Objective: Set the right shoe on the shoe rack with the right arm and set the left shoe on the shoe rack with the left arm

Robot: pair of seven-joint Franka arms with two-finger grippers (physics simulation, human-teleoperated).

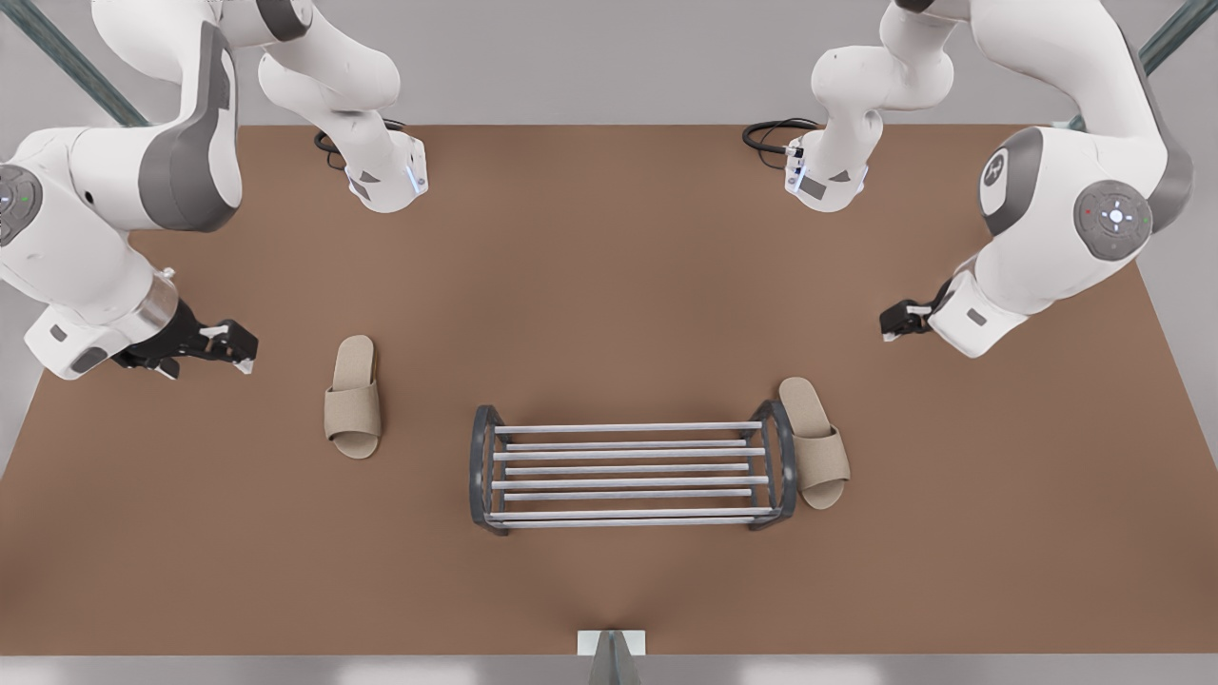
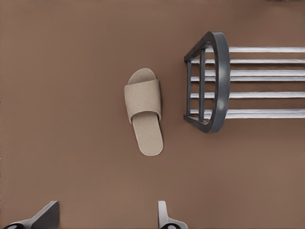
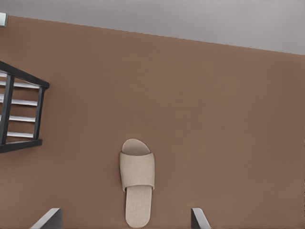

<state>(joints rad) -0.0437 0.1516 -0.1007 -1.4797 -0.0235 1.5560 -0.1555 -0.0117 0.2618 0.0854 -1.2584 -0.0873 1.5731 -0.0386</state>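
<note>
front view: the shoe rack (image 1: 628,473) stands mid-surface (image 1: 609,285). the right shoe (image 1: 816,442) lies just beside its end frame, the left shoe (image 1: 354,397) well apart. left wrist view: my left gripper (image 2: 105,219) is spread apart above the left shoe. right wrist view: my right gripper (image 3: 125,222) is spread apart above the right shoe.

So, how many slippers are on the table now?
2. One slipper lies apart from the shoe rack, on the front view's left; the other slipper lies close beside the rack's right end. None seems hidden.
</note>
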